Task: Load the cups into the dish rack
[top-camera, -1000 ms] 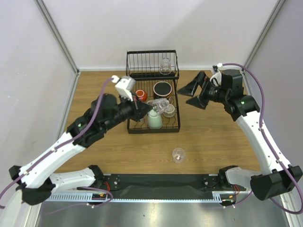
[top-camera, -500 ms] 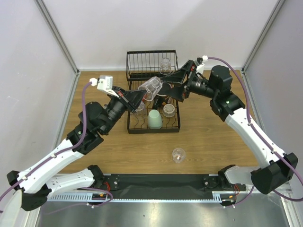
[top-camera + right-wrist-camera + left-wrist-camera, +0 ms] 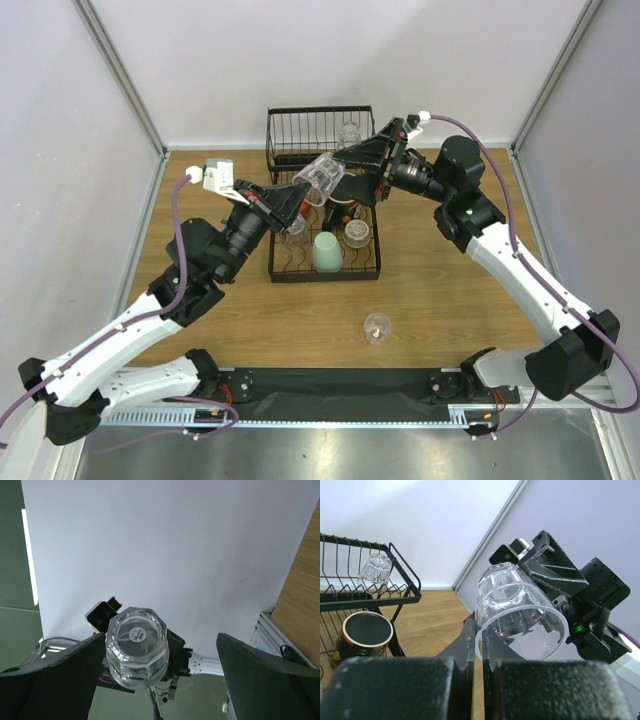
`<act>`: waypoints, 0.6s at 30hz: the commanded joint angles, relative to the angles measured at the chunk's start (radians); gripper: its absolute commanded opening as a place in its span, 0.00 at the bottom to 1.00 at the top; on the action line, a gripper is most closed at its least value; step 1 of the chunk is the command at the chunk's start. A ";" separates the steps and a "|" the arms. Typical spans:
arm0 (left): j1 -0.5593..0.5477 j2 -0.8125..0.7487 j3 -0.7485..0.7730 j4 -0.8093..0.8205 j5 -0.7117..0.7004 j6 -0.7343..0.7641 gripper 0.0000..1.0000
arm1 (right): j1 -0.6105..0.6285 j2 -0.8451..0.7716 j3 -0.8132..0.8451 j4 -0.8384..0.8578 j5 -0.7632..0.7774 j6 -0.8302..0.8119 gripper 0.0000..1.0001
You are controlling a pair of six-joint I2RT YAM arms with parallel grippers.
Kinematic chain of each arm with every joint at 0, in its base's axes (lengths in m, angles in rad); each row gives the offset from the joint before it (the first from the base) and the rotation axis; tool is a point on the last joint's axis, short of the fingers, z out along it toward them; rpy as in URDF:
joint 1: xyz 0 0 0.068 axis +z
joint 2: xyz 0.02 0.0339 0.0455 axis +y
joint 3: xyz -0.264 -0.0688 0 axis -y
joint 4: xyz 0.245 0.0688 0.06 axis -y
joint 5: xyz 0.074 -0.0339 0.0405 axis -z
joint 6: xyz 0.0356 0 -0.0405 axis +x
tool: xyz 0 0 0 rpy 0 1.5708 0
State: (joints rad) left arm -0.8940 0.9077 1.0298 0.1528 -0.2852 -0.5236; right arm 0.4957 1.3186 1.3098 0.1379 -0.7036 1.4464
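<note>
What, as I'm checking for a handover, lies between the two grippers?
A clear glass tumbler, pinched by the left gripper, base toward the open right gripper; right wrist view.

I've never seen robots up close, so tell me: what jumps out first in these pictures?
A clear glass tumbler held up in mid-air above the dish rack: the left pincer pinches its rim, while the right pincer, wide open, faces its base. Down on the wooden table, near the front, one small glass stands alone outside the rack.
</note>
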 commanded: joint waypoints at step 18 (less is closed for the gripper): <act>0.059 -0.029 0.001 -0.027 0.001 -0.065 0.36 | 0.055 0.119 0.166 0.069 -0.023 0.026 0.00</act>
State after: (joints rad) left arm -0.8562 0.9138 1.0264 0.1326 -0.2848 -0.5434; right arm 0.5278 1.4178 1.4036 0.1753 -0.7143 1.4883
